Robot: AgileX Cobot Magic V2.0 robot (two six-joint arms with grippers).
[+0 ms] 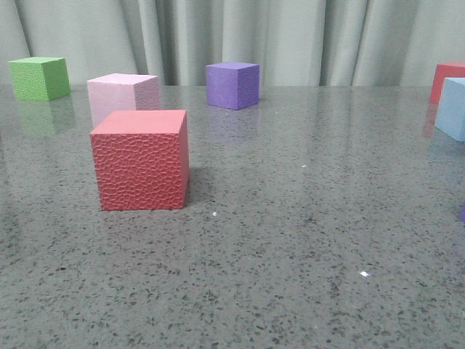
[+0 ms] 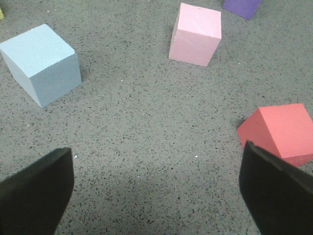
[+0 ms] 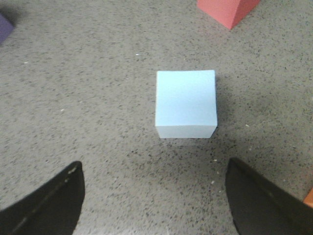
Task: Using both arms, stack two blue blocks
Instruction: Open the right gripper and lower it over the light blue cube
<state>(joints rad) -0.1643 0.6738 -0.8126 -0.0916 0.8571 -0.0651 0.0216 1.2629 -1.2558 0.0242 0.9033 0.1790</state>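
Grey speckled stone desk is seen carrying scattered foam cubes. One blue block is seen resting flat on desk ahead of right end effector, apart from both fingers; jaws are spread wide, nothing gripped. Same block is cut off at right edge in front view. Second blue block is seen on desk beyond left end effector, off toward one finger's side; jaws likewise released, empty. Pink cube, red cube, purple cube, green cube are noted well apart.
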